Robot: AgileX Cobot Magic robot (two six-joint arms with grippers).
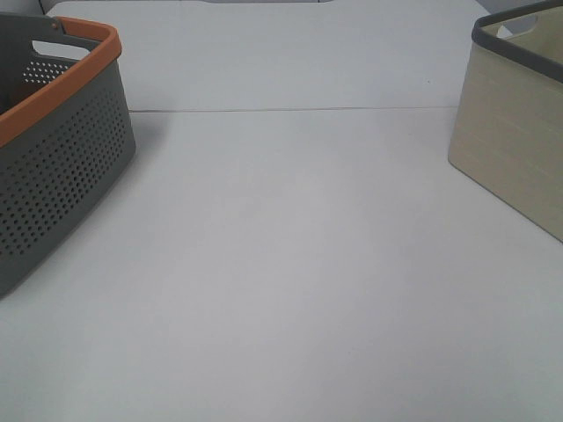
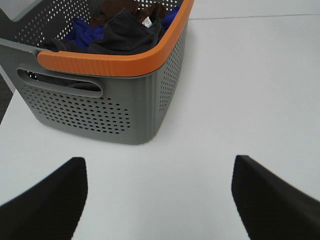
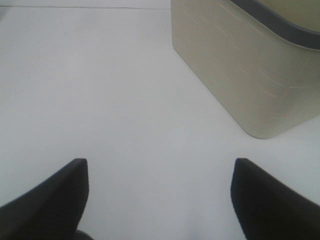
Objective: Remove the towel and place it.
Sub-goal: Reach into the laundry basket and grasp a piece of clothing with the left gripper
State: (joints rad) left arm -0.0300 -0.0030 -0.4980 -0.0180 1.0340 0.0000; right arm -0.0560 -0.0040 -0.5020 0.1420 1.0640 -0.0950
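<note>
Dark charcoal terry towel [image 2: 125, 34] lies crumpled in the grey perforated, orange-rimmed plastic basket [image 2: 115, 63], ten o'clock on the white counter [image 1: 290, 264]. Left jaws and right jaws stand wide, empty. Advise pinching its raised fold, apparently uppermost, avoiding the blue cloth [image 2: 84, 30].

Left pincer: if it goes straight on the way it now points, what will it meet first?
Probably the grey basket, near its rounded corner below the orange rim; nothing stands between it and the open left pincer. Depth is unclear, so it might pass beside.
</note>
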